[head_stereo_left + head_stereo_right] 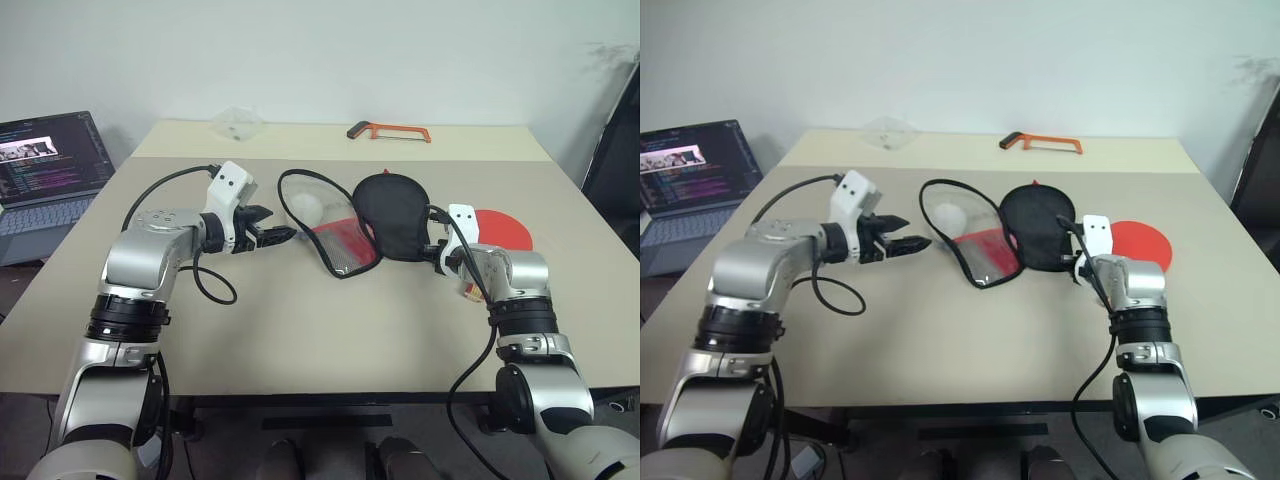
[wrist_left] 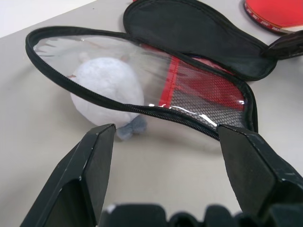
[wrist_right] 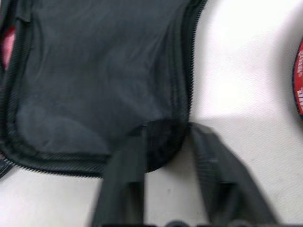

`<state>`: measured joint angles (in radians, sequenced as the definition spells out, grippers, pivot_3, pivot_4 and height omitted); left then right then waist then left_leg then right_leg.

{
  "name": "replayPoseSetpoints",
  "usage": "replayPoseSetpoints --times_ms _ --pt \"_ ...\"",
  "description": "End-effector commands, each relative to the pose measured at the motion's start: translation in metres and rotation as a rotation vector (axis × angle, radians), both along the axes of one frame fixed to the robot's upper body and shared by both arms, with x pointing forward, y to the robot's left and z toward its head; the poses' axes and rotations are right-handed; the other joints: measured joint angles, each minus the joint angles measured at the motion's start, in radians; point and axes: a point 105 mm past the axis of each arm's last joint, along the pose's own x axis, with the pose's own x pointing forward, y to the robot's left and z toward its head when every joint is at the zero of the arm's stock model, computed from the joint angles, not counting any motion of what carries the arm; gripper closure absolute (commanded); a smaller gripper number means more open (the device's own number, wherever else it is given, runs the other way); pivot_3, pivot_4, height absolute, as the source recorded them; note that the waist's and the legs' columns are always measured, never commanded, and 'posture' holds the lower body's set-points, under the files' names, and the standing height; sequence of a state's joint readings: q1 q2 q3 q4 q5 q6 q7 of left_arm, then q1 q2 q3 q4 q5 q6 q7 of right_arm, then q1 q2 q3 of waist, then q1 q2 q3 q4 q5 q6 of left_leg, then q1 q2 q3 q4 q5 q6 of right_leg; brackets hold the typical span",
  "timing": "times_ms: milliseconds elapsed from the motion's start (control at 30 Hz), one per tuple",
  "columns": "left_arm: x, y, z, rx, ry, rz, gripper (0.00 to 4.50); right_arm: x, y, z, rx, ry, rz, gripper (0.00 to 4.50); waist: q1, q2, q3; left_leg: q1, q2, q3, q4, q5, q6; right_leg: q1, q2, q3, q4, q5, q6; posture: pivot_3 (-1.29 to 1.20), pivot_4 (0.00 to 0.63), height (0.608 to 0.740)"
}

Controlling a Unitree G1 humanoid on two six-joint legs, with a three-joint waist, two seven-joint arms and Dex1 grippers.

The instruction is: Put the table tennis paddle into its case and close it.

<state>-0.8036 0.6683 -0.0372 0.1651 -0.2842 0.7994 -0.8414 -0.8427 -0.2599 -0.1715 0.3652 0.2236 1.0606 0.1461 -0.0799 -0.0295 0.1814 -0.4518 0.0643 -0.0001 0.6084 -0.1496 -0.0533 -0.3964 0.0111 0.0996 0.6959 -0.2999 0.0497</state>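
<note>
Your right gripper [image 3: 163,142] is sitting with fingers partly spread at the open case's [image 1: 392,215] black edge. The table tennis paddle [image 1: 503,229] is lying just right of it; left gripper [image 1: 283,236] is hovering wide.

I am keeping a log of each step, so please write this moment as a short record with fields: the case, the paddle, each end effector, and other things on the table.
case: case lies unzipped, both flaps spread open on the table
paddle: table tennis paddle outside the case, flat on the table
left end effector: left end effector open, facing the case's clear flap
right end effector: right end effector parted at the edge of the black flap
others: white pouch, orange hacksaw, laptop
</note>
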Motion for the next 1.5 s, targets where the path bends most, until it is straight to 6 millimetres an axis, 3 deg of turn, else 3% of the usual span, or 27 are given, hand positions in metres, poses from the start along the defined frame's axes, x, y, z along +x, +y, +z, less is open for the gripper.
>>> replayPoseSetpoints --times_ms 33,200,333,400,533,733,1033,1300,1500 --pt "0.003 -0.007 0.016 -0.003 -0.058 -0.039 0.77 -0.004 -0.012 0.047 -0.027 -0.12 -0.023 1.7 0.001 0.0 0.0 0.0 0.0 0.0 0.0 0.0 0.0 0.0 0.0 0.0 0.0 0.0 0.0 0.0 0.15 0.74" --pt "0.005 -0.015 0.017 -0.008 -0.058 -0.085 0.77 -0.02 -0.036 0.077 -0.095 -0.175 -0.139 0.03 0.002 0.0 0.0 -0.001 0.0 0.0 0.0 0.0 0.0 -0.002 0.0 0.0 0.0 0.0 0.0 0.0 0.15 0.74" --pt "0.001 -0.021 0.025 -0.013 -0.079 -0.158 0.77 -0.036 -0.073 0.081 -0.135 -0.171 -0.361 0.03 0.006 0.0 0.0 -0.002 0.0 0.001 0.0 0.0 0.0 -0.004 0.0 0.001 0.001 0.0 0.0 0.0 0.15 0.74" --pt "-0.003 -0.024 0.027 -0.003 -0.088 -0.198 0.77 -0.045 -0.09 0.06 -0.127 -0.109 -0.491 0.03 0.007 0.0 0.0 -0.003 0.0 0.001 -0.001 0.0 0.0 -0.005 0.0 0.001 0.001 0.0 -0.001 0.0 0.15 0.74" --pt "-0.007 -0.027 0.029 0.006 -0.097 -0.253 0.77 -0.048 -0.102 0.03 -0.104 -0.041 -0.608 0.03 0.006 0.0 0.0 -0.003 0.0 0.002 -0.001 0.0 0.0 -0.006 0.0 0.002 0.001 0.0 -0.001 0.0 0.15 0.74" --pt "-0.006 -0.029 0.026 0.012 -0.097 -0.255 0.77 -0.035 -0.097 0.022 -0.072 -0.042 -0.613 0.03 -0.003 0.0 0.0 -0.003 0.0 0.003 -0.001 0.0 0.0 -0.007 0.0 0.004 0.002 0.0 -0.001 0.0 0.15 0.74" --pt "-0.01 -0.023 0.022 0.007 -0.086 -0.229 0.77 -0.034 -0.081 0.05 -0.054 -0.104 -0.598 0.03 -0.002 0.0 0.0 -0.004 0.0 0.003 -0.002 0.0 0.0 -0.008 0.001 0.004 0.002 0.0 -0.001 0.0 0.15 0.74" --pt "-0.009 -0.024 0.017 0.002 -0.076 -0.217 0.77 -0.041 -0.058 0.022 -0.044 -0.013 -0.559 0.03 -0.002 0.0 0.0 -0.004 0.0 0.003 -0.002 0.0 0.0 -0.008 0.001 0.003 0.002 -0.001 -0.001 0.0 0.15 0.74" --pt "-0.009 -0.026 0.016 0.002 -0.074 -0.212 0.77 -0.032 -0.061 0.014 -0.084 -0.014 -0.596 0.03 -0.003 0.0 0.0 -0.004 0.0 0.003 -0.002 0.0 0.0 -0.008 0.001 0.003 0.002 -0.001 -0.001 0.0 0.15 0.74"
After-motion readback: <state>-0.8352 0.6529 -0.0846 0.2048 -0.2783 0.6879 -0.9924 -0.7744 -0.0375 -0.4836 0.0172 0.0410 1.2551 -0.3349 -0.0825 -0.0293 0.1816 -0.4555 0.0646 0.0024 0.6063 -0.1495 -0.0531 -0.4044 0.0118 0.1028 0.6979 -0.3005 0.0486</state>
